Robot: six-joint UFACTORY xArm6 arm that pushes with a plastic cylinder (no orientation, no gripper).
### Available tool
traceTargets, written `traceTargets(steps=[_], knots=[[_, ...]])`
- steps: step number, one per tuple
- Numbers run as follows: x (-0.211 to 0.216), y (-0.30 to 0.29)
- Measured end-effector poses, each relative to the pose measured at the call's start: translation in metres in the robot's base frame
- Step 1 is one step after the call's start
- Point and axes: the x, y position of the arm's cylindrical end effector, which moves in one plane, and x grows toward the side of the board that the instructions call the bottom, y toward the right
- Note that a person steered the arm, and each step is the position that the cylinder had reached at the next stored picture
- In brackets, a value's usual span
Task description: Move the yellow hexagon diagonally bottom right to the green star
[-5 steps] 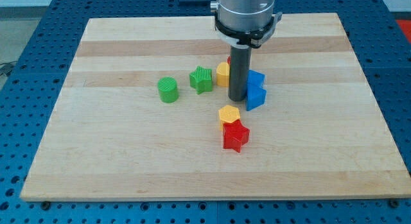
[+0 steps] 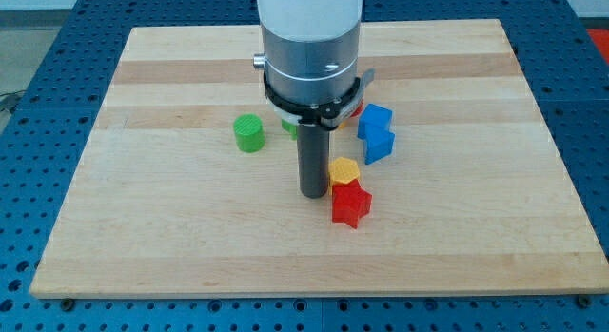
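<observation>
Nearest the view's bottom, just right of centre, sits the red star (image 2: 349, 204), and touching its upper edge is the yellow hexagon (image 2: 343, 169). My tip (image 2: 313, 193) stands on the wooden board (image 2: 143, 237) just beside the hexagon's left face, close enough that I cannot tell whether they touch, and level with the seam between hexagon and star. There is no pincer on this arm (only the straight dark rod), so nothing is being held. Further up and to the right lie two touching blue blocks (image 2: 378, 131), a cube and a triangle, apart from the hexagon. Over at the left centre stands the green cylinder (image 2: 248, 133), well clear of the rest. The green star (image 2: 287, 126) is almost wholly hidden behind the arm's grey body; only a sliver of green shows at its left edge.
</observation>
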Motion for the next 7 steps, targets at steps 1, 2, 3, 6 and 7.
traceTargets(steps=[1, 2, 3, 6, 7], knots=[[-0.026, 0.018], [-0.045, 0.043], [-0.045, 0.043], [-0.095, 0.002], [-0.104, 0.002]])
